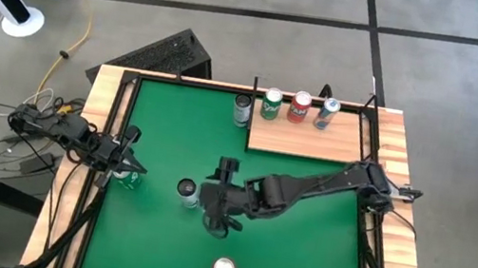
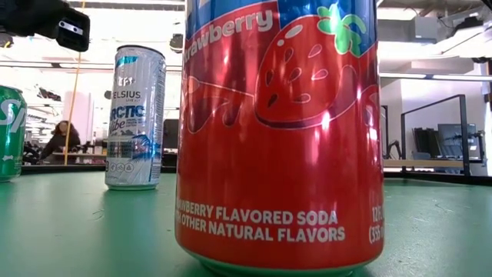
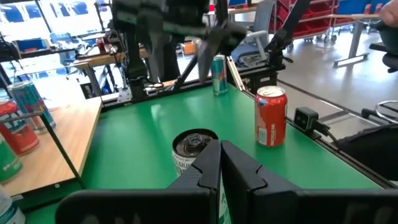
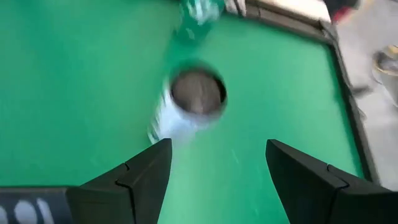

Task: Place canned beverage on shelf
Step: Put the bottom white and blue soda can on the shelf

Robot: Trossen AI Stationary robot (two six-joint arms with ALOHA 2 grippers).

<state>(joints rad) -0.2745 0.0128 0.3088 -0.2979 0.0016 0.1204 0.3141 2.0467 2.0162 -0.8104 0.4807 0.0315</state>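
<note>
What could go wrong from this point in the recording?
The open right gripper hangs beside the white can, not around it; closing in off-centre might tip it. The shelf already carries three cans along its far edge, with another can beside it, so a careless placement could knock one.

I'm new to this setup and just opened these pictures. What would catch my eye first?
The right arm stretches across the green table, its open tool beside a silver can at the middle. Three cans stand along the far edge of the wooden shelf. The left tool waits, shut, at the left edge.
</note>
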